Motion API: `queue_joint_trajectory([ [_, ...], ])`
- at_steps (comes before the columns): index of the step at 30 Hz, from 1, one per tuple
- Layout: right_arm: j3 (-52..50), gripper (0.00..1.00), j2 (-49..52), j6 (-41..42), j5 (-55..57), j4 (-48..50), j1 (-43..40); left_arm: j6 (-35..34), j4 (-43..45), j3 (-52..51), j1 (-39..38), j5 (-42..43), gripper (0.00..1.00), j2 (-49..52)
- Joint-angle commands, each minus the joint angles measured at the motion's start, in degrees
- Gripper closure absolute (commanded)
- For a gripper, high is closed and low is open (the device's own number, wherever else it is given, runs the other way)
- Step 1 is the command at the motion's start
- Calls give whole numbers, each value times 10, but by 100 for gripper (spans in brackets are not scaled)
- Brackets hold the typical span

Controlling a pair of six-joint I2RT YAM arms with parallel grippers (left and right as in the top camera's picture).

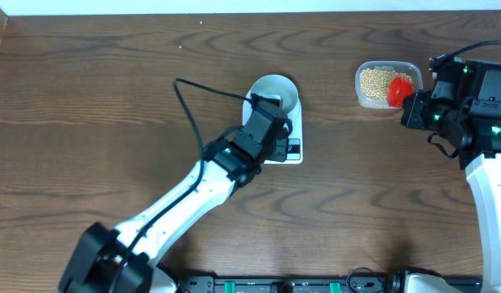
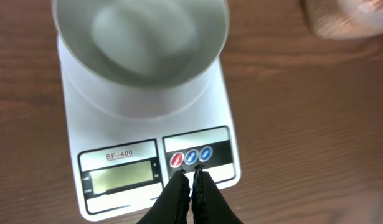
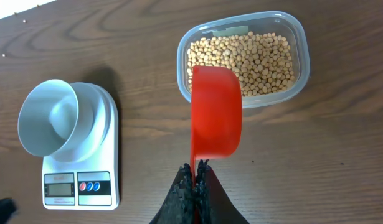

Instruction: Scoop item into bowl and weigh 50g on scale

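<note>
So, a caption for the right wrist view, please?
Right pincer holds red scoop at the bean tub; empty bowl sits on scale.

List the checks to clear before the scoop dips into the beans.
1. The bowl sits on the scale: ok.
2. The bowl is empty: ok.
3. The display shows a reading: not ok, it looks blank.
4. The left hand is clear of the scale: not ok, its shut tips are in the air above it.
5. The right hand is shut on the red scoop: ok.
6. The tub of beans is open by the scoop: ok.
</note>
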Motion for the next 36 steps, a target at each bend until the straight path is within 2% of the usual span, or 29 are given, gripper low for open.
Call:
queue_joint_trajectory([
  [1,11,99,3,-8,5,0,-3,9,4,1,1,-7,92,38],
  [15,11,99,3,-8,5,-3,-3,9,27,1,-15,19,92,148],
  [20,11,99,3,-8,5,-5,-3,9,48,1,-15,18,92,156],
  [26,11,99,3,-8,5,-5,-3,9,52,1,-15,-46,92,157],
  [36,11,99,3,-8,5,-12,-3,9,69,1,-15,-41,92,182],
])
